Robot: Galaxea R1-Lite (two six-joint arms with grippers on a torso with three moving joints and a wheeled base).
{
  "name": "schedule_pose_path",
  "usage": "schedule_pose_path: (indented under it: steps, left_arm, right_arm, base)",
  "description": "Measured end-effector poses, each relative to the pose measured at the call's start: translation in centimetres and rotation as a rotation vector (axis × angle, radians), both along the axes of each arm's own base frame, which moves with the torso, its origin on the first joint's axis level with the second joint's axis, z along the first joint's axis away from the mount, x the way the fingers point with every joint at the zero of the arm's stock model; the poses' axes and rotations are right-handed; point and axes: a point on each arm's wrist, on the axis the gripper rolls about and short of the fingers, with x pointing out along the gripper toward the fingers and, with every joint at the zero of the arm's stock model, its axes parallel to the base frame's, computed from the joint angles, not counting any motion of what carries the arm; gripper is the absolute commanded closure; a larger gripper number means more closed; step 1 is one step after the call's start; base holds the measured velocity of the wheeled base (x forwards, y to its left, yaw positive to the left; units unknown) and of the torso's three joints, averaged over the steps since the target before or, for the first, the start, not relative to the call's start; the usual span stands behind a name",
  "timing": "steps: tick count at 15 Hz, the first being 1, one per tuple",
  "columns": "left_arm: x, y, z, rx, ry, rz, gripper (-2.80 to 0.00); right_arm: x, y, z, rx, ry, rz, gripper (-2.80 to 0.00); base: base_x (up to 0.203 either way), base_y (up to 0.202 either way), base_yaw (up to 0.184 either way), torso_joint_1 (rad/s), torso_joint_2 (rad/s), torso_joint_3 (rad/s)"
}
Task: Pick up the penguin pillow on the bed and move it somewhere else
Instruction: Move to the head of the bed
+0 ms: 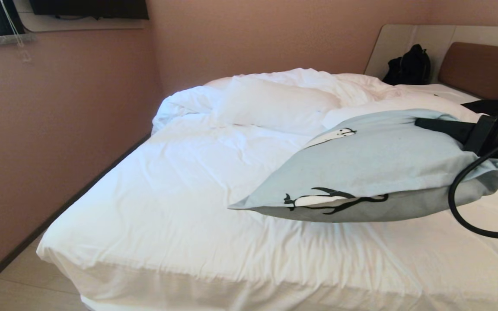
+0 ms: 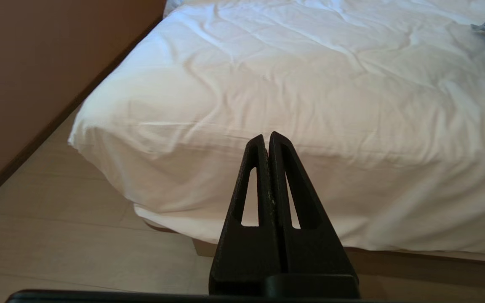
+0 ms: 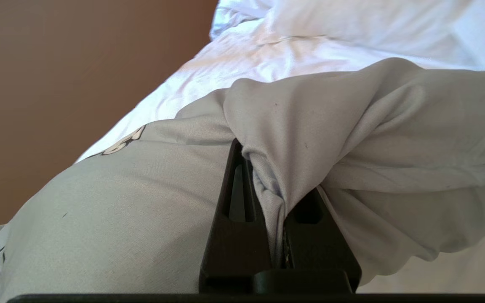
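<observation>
Head view: large bed (image 1: 167, 203) with rumpled white sheets fills most of the room, its brown padded headboard (image 1: 482, 69) in a beige surround at the far right corner. Rectangular pale blue-grey penguin pillow (image 1: 361, 168) hangs clear of the bed's sheet, above the bed's right half, one corner pointing toward the bed's middle. Black-and-white penguin prints show on its near edge and upper face. Right tool (image 1: 422, 123) reaches in from the bed's right side, black, clamped on the pillow's upper right end; a black cable (image 1: 456, 203) loops down beside it. Plain white pillow (image 1: 275, 103) lies on the bed toward the headboard end, with a bunched white duvet (image 1: 309, 80) behind it. Black backpack (image 1: 409, 65) sits at the bed's far corner against the beige surround.

Right wrist view: right tool (image 3: 274, 168) closed tight on a gathered fold of the pillow's cloth (image 3: 352, 139), fabric pinched between the two black fingers (image 3: 238, 210).

Left wrist view: left tool (image 2: 266, 136) pressed shut, empty, held off the bed's foot edge, above pale wood floor (image 2: 57, 235).
</observation>
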Motion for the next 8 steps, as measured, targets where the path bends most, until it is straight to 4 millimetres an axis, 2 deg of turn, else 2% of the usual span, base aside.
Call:
schedule_pose_path:
  steps: [8]
  left_arm:
    - [0.0, 0.0, 0.0, 0.000, 0.000, 0.000, 0.00]
  right_arm:
    - [-0.4, -1.4, 0.7, -0.002, -0.030, -0.046, 0.00]
  base:
    - [0.000, -0.196, -0.001, 0.001, 0.00, 0.004]
